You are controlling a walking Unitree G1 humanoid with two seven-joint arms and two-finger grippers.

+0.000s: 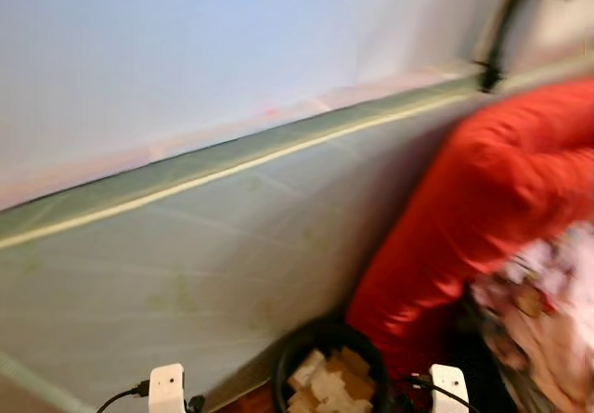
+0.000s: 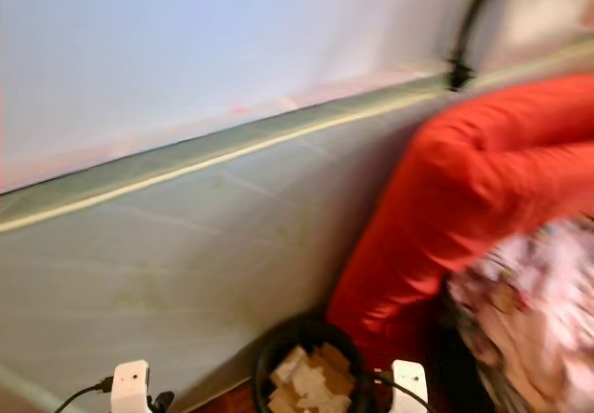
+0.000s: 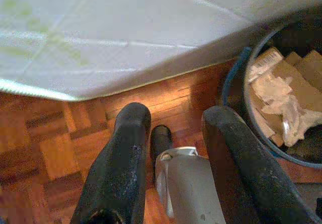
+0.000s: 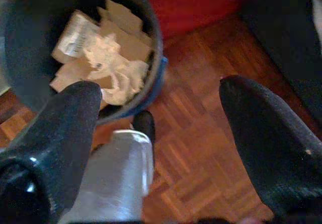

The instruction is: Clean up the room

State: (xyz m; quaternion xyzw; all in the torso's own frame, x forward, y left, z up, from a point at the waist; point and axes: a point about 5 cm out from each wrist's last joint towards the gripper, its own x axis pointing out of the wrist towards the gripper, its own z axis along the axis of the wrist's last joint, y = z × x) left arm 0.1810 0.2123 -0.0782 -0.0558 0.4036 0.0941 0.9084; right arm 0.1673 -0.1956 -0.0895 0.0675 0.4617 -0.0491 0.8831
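- Head view is blurred, with a big pale mattress (image 1: 186,246) leaning across most of the frame and a pale wall (image 1: 232,42) above it in the upper half.
- Lower centre of the head view: a dark round bin (image 1: 325,376) on the floor, stuffed with cardboard scraps (image 1: 327,383) and crumpled paper (image 4: 118,65). It sits right against the foot of the mattress.
- A large red cushion-like shape (image 1: 483,209) fills the right side, touching the bin's far edge, with flowered fabric (image 1: 548,311) at the lower right.
- Left gripper (image 3: 176,133) hangs low over the parquet floor (image 3: 55,148), fingers apart and nothing between them. In its wrist view the bin sits at the right edge, just beside the finger on that side.
- Right gripper (image 4: 161,108) is spread wide and also empty; the bin fills the upper left of its wrist view, with one finger overlapping the rim in the picture.
- The key relation: the bin lies between the two grippers and just ahead of both, opening facing up. Neither arm looks clearly nearer, though the right wrist looks more directly into the bin.
- My read: no loose litter is visible on the floor here, so the next target is unclear from this spot.
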